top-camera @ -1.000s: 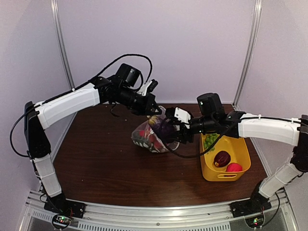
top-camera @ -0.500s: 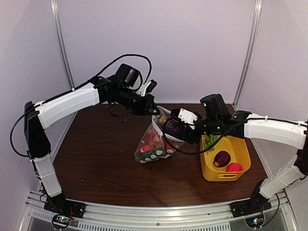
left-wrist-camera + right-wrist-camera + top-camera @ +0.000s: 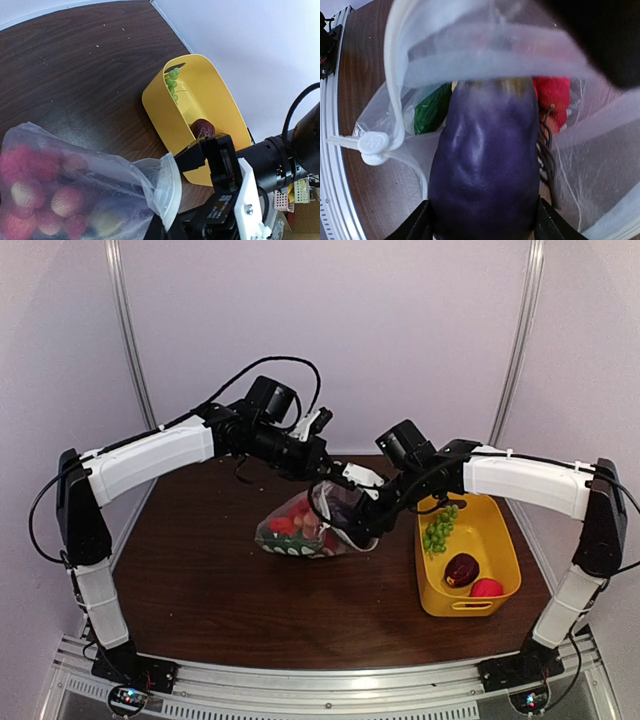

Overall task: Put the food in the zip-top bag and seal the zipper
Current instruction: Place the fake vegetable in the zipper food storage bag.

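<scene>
This is looking like a robotics lab test cell. Plain pale lilac wall panels (image 3: 400, 330) are closing in the upper half of the frame, with 2 slim aluminium uprights (image 3: 128, 330) running down at upper left and upper right. 2 white-and-black jointed robot arms (image 3: 150, 455) are standing bolted to a slotted aluminium rail (image 3: 320, 690) along the bottom edge, where small circuit boards with lit LEDs (image 3: 128, 698) are glowing beside their bases. Toy plastic fruits (image 3: 462, 568) are lying in a yellow plastic tub (image 3: 455, 608) at centre right, on a dark brown wooden tabletop (image 3: 220, 580).
</scene>
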{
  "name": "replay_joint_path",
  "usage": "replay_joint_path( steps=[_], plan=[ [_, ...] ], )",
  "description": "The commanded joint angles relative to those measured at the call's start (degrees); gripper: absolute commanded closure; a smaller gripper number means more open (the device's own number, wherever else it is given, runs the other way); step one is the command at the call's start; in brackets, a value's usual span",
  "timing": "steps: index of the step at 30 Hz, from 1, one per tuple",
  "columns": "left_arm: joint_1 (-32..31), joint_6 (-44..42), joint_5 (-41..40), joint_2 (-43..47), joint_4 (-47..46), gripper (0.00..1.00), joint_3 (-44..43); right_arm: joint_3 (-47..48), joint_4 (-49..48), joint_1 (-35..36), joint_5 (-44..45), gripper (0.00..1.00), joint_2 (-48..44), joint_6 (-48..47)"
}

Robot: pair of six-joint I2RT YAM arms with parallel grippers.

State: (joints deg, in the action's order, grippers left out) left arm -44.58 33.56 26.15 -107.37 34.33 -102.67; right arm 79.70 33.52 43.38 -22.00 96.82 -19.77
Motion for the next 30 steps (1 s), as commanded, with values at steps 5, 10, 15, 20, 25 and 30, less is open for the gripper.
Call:
replay_joint_path(
  steps=[5, 10, 15, 20, 25, 30],
  plan=[
    [-0.69, 1.18, 2.09, -0.54, -6.24, 1.0, -0.64, 6.82, 0.29, -0.05, -5.57, 0.55, 2.85, 16.66],
    [-0.69, 2.34, 1.28, -0.38, -6.87, 1.0, -0.64, 2.33, -4.9, -1.58, -0.69, 0.59, 1.55, 29.9],
    [-0.71, 5.45, -1.56, 0.81, -10.34, 1.0, 1.57, -1.24, -12.76, -4.0, -9.74, 0.59, -0.58, 42.96],
    [-0.77, 8.36, -2.75, 1.5, -14.64, 1.0, 3.21, -1.04, -11.54, -4.07, -8.39, 0.6, -2.47, 51.73],
    [-1.07, 10.99, 0.81, -0.35, -18.98, 1.0, 4.04, 0.71, -9.8, -3.7, -1.84, 0.61, -1.9, 60.67],
    [-1.56, 12.69, 1.59, -0.86, -20.84, 1.0, 3.45, 2.97, -6.72, -3.36, 7.37, 0.58, 0.99, 65.56]
  ],
)
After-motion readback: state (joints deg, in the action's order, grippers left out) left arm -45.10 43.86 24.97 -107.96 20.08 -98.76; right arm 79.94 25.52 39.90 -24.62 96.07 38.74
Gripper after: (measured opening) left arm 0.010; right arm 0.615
